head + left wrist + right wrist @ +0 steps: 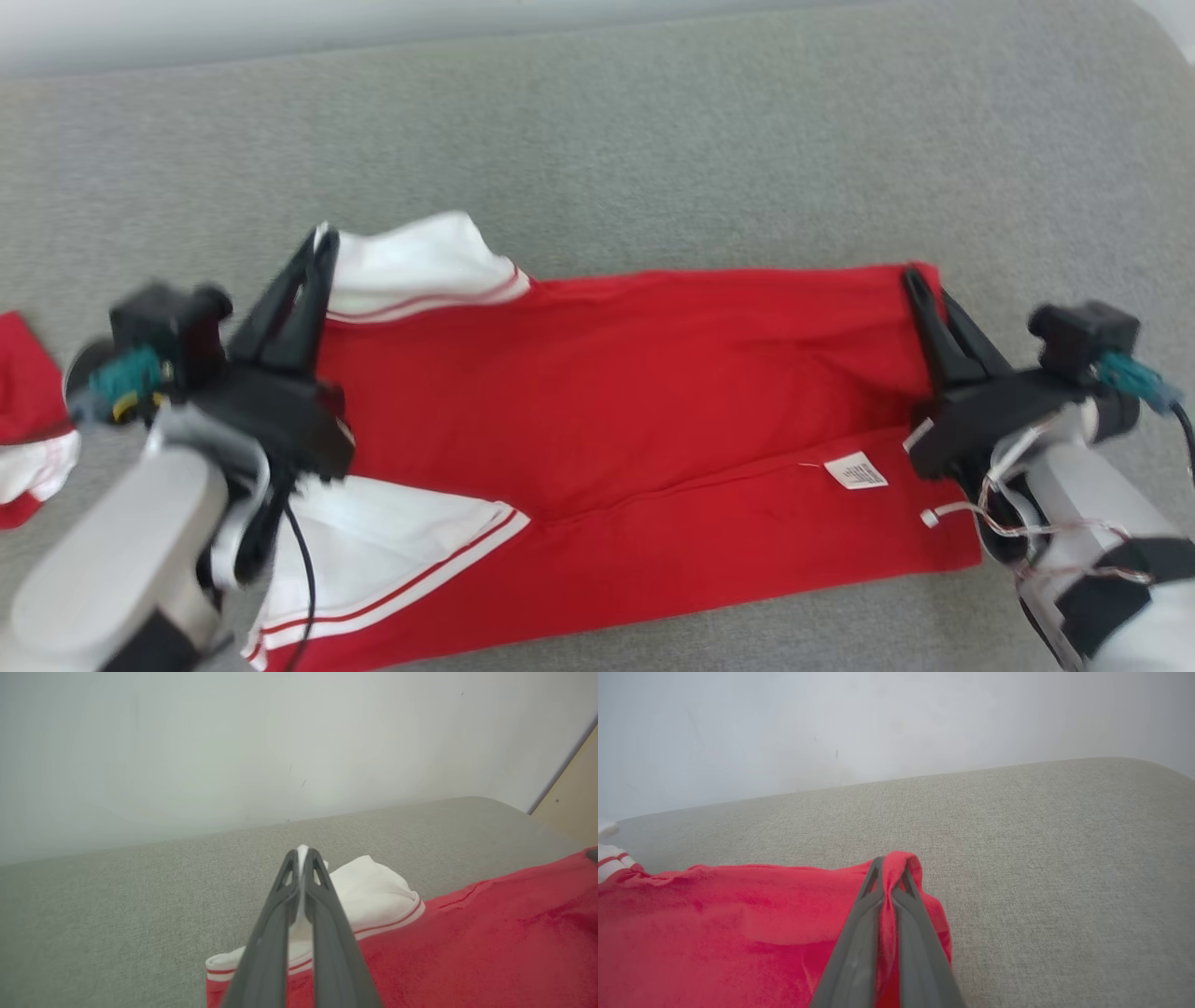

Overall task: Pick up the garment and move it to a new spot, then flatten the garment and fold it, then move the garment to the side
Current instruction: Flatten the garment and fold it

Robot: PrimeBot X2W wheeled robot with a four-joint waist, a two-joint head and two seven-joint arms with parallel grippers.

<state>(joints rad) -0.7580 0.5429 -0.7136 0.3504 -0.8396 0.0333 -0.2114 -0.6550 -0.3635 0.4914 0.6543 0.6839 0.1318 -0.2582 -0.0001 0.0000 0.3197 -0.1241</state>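
Pale forearms sit at 7 and 5 o'clock in the head view. Ahead of them the red garment (607,392) lies spread wide across the grey cushion (653,131), filling the middle from 9 to 3 o'clock. The left gripper (320,245) is pinched tight on a white sleeve at the garment's far corner, toward 10 o'clock. The right gripper (915,278) is clamped just as narrowly on a red corner toward 3 o'clock. I judge the relocating done and the flattening nearly so. A crease runs across the cloth with a white label (856,469) beside it, so a fold may be starting, though I cannot tell for sure. Finishing the fold and shifting it aside remain. From the head I also see a second red-and-white cloth (23,411) at 9 o'clock. The wrist views give the close detail: white fabric bunched between the left fingertips (314,858), red fabric wrapped over the right fingertips (876,865), plus a pale wall (233,742) behind.
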